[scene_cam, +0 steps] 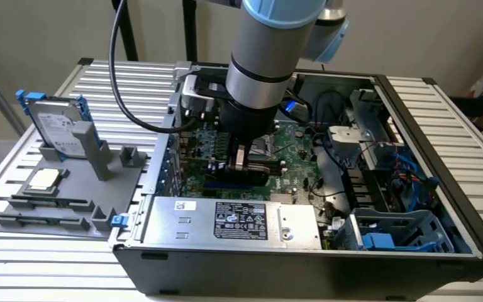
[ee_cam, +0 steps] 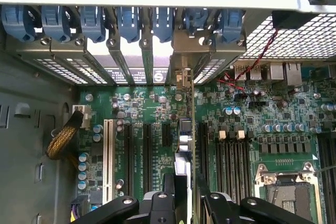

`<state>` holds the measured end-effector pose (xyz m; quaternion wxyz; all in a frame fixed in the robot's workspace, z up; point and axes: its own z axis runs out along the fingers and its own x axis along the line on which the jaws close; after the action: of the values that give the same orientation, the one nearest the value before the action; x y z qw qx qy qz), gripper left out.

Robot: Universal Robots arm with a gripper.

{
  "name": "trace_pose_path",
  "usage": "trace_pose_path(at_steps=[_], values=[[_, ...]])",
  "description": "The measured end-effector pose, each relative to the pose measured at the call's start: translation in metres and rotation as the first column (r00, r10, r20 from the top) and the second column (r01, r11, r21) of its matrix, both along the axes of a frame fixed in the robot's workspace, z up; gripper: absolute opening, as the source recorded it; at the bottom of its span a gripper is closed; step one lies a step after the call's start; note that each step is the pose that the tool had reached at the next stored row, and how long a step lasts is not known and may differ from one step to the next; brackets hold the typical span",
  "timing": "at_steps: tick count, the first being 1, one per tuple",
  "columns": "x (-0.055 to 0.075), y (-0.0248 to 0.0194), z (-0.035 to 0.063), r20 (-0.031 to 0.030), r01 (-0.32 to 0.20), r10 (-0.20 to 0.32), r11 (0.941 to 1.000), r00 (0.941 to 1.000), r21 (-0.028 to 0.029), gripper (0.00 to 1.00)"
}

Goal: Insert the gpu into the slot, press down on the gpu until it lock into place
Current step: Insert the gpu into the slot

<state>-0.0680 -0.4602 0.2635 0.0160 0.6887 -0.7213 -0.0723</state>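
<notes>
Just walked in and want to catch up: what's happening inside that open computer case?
A robot arm reaches down into the open black computer case. Its hand is closed on a flat black expansion card, which stands on edge over the green motherboard. The long bright-blue plastic slot lies just below the hand. Whether the card is fully seated in it cannot be told.

The black gpu (ee_cam: 184, 150) stands upright on edge over the blue slot (scene_cam: 227, 186).
</notes>
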Motion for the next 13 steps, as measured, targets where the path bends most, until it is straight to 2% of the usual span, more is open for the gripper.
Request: trace_pose_path(at_steps=[13], values=[[-0.0001, 0.0001, -0.0004, -0.0004, -0.012, 0.012, 0.9999, 0.9999, -0.0001, 0.26]])
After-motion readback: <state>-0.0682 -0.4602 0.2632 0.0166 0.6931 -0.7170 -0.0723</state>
